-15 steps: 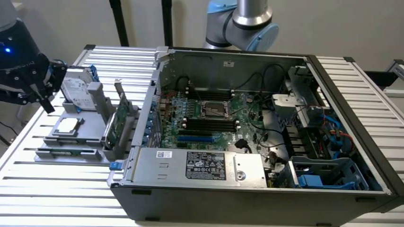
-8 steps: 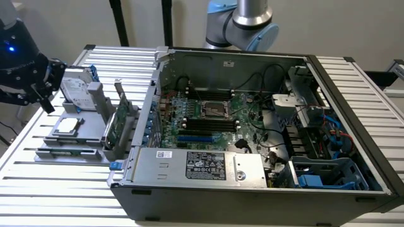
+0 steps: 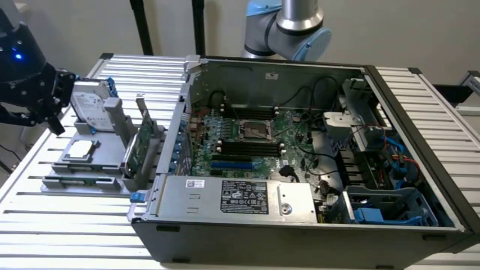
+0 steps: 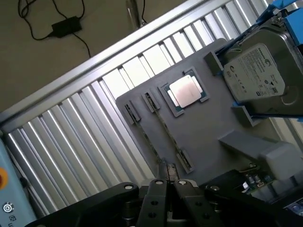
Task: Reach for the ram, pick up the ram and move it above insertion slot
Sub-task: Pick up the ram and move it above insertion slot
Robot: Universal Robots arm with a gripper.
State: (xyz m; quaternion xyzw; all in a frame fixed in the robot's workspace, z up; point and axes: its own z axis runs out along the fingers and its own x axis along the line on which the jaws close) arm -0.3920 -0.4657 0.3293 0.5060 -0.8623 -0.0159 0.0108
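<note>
My gripper hangs at the exterior view's left, beside the gray tray, with my fingers pressed together on nothing. The ram lies along the tray's front edge, lower left, apart from me.

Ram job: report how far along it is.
Done: nothing yet; the ram lies in the grey tray beside the computer case. In hand: the tool hangs above that tray, apart from the ram. Left: the grasp, the lift, the carry above the motherboard's memory slots.
</note>
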